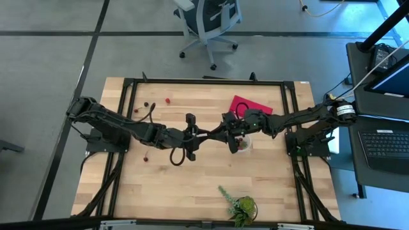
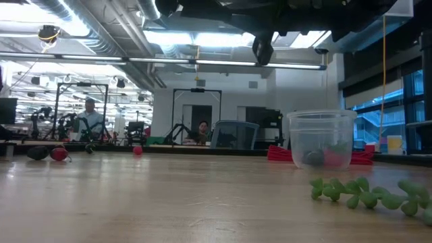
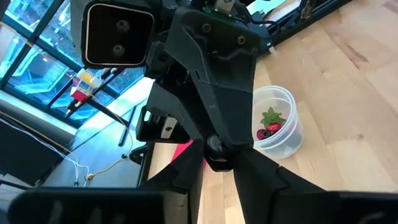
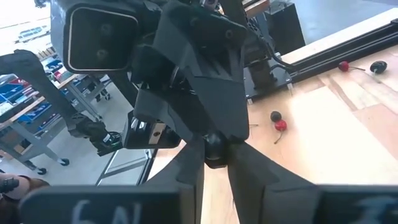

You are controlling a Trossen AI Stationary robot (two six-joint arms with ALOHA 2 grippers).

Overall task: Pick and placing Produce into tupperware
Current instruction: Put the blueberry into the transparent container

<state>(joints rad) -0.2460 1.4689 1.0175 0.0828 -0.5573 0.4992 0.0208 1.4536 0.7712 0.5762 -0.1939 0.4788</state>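
High view: cup [image 1: 244, 144] upright on the table [image 1: 192, 191], right of centre, just below the flat red piece [image 1: 251, 105]. Left wrist view: in the cup [image 3: 277, 121], a red fruit [image 3: 272, 129] with a green leafy bit on top and something darker beside it. Low view: same cup [image 2: 322, 138], with red and dark shapes at the bottom, blurred through the wall.

Just left of the cup and off the table, both grippers tip to tip. Left gripper [image 1: 206, 134] reaching in from the left, right gripper [image 1: 217, 133] from the right, partly above the cup. Between the tips, a dark fruit [image 3: 217, 149], small and round. Left fingers [image 3: 261, 180] narrowed to a V and pinching it. Right wrist view: right fingers [image 4: 255, 171] drawn in on the dark fruit [image 4: 214, 148] too, so gripped from both sides.

Loose produce on the left half of the table, well apart from the cup:
- one red [image 1: 167, 100] and one dark [image 1: 146, 104] near the far edge
- one red [image 1: 146, 158] below the left arm
- right wrist view: a red [image 4: 280, 125] and a dark [image 4: 275, 116] just beside each other, another pair farther off near the frame rail

Green plant [image 1: 241, 207] lying at the near edge, close in the low view [image 2: 364, 192]. Office chair [image 1: 208, 22] on the floor beyond the table.
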